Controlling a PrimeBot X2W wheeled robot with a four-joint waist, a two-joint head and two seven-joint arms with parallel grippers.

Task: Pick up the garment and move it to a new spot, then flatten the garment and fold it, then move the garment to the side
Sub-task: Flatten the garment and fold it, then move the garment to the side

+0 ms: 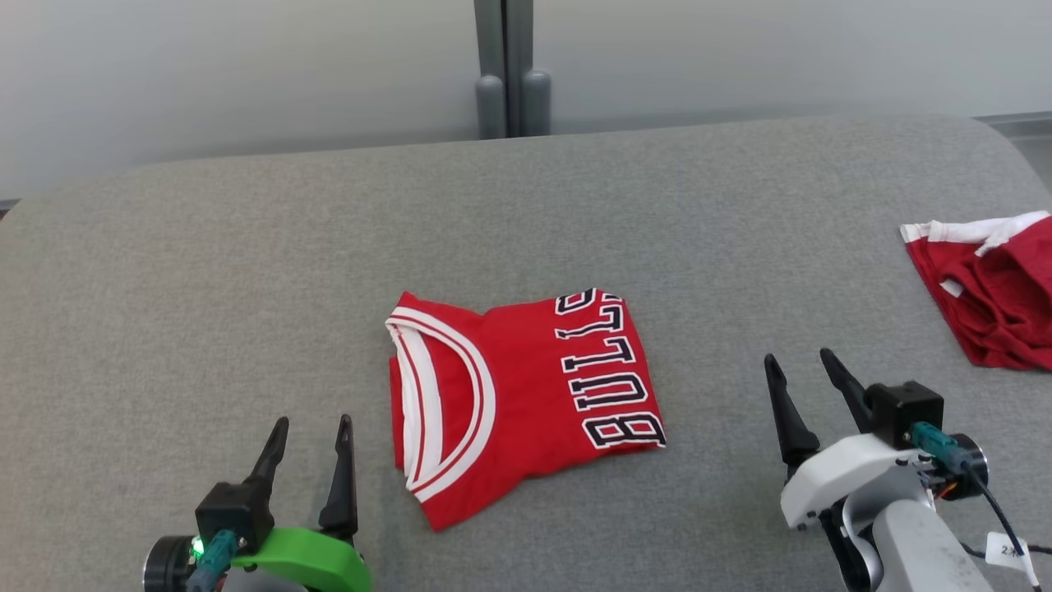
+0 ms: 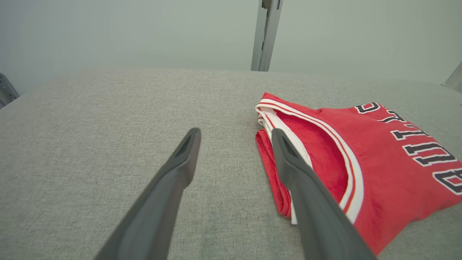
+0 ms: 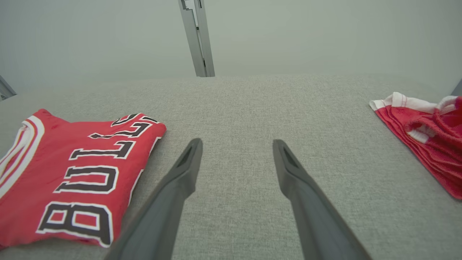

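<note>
A red garment (image 1: 526,395) with white trim and black "BULLS" lettering lies folded in a compact rectangle at the middle of the grey padded table (image 1: 246,271). My left gripper (image 1: 312,427) stands open at the lower left, just left of the garment's collar edge, empty. In the left wrist view the left gripper (image 2: 234,133) is over bare table, with the garment (image 2: 379,169) to its right. My right gripper (image 1: 797,362) is open and empty at the lower right, apart from the garment. The right wrist view has the right gripper (image 3: 236,144) over bare table, the garment (image 3: 72,173) to its left.
A second red and white garment (image 1: 994,288) lies crumpled at the table's right edge, also visible as a red heap (image 3: 426,133) in the right wrist view. A grey post (image 1: 509,74) stands behind the table against a pale wall.
</note>
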